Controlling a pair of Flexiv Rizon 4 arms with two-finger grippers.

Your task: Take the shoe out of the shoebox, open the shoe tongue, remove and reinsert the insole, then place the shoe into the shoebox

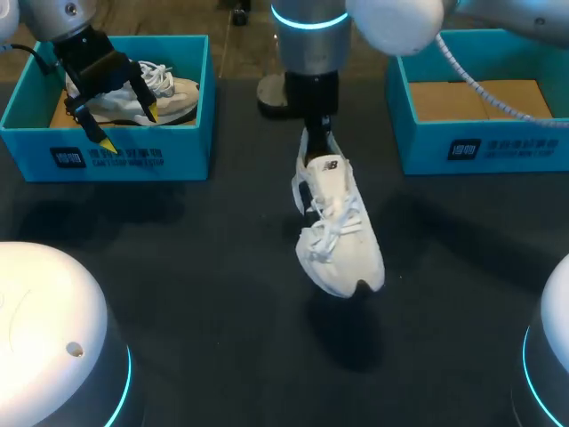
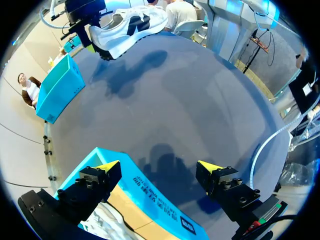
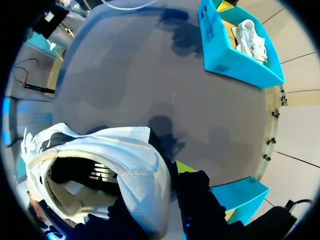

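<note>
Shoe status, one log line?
right gripper: shut on shoe, above table | left gripper: open over left box | second shoe: in box

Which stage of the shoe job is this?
Done: the white lace-up sneaker is out, the right turquoise cardboard shoebox lies empty. In hand: the right gripper holds it by the heel above the table. Still to do: everything inside the laced shoe, then reboxing.

Dark grey table point(image 1: 178, 267), soft shadows across it

Left arm comes in at far left; left pincer point(image 1: 127, 124) angled downward, fingers spread wide, nothing between them. Right arm reaches to the middle; right pincer point(image 1: 317, 124) points down, clamped on the shoe point(image 1: 340, 233) heel.
</note>
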